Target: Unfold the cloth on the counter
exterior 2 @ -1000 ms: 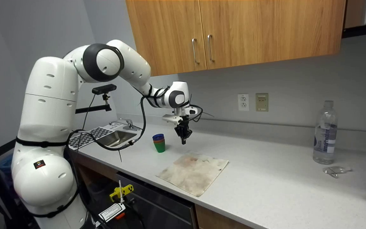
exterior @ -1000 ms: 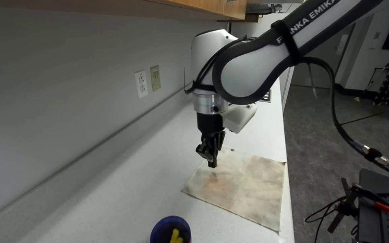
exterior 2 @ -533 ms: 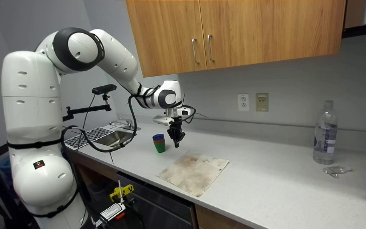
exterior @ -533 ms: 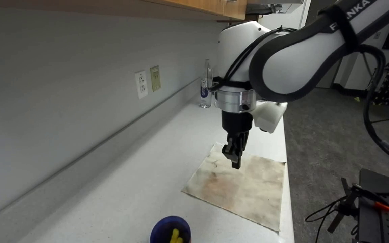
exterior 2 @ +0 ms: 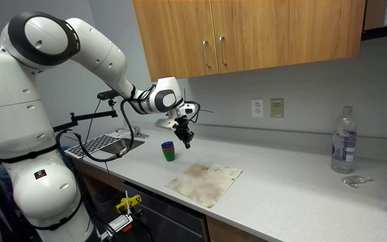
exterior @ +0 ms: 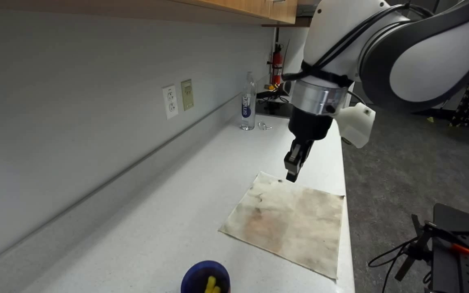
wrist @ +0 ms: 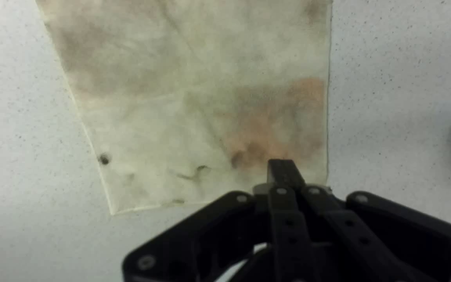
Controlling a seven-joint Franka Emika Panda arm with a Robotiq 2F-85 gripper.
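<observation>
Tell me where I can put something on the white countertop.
Free: the stretch between the stained beige cloth and the clear plastic bottle; also between cloth and grey wall. Crowded: near the stacked blue, orange and green cups, and at the cloth, where the black claw hangs.

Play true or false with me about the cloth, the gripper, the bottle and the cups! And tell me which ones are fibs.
1. The cloth lies spread out on the counter. True.
2. The gripper is shut. True.
3. The gripper is holding the cloth. False: the gripper is apart from the cloth and holds nothing.
4. The bottle is lying on its side. False: the bottle stands upright.
5. The stacked cups have blue on top. True.
</observation>
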